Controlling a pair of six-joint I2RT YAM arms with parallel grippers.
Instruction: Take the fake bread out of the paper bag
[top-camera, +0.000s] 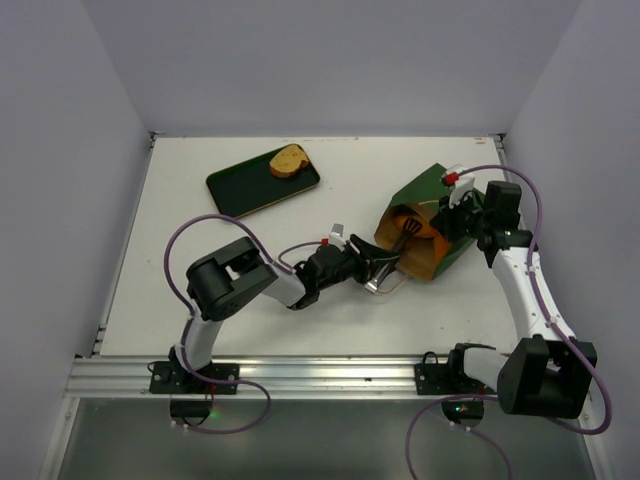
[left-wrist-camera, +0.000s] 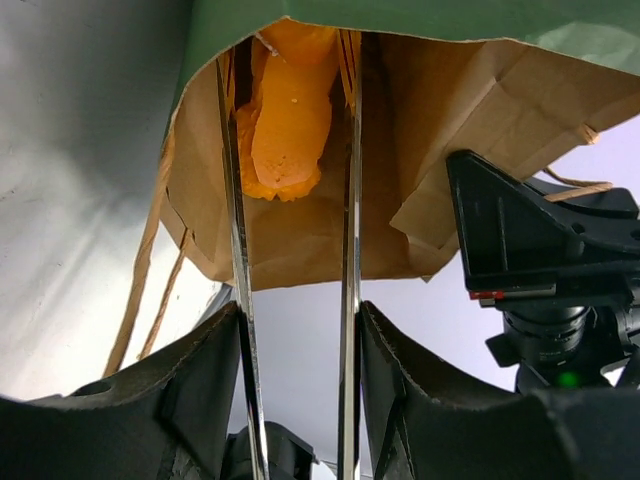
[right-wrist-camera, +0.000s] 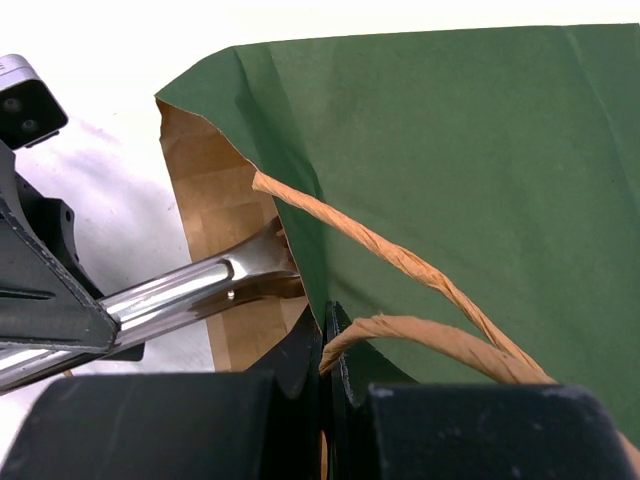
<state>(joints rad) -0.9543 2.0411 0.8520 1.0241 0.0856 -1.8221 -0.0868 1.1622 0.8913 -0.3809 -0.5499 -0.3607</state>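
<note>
With the right gripper (right-wrist-camera: 325, 350) pinched shut on the paper bag (right-wrist-camera: 480, 150) rim, the left gripper (left-wrist-camera: 295, 380), half closed around tongs (left-wrist-camera: 350, 200), should squeeze evenly on the orange bread (left-wrist-camera: 290, 120) just ahead between their blades, then draw straight back.

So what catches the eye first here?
The dark green paper bag lies on its side right of centre, and metal tongs in the left gripper reach into its mouth astride an orange bread piece. The right gripper pinches the bag's edge. At back left, a tan bread piece sits on a dark green tray.
</note>
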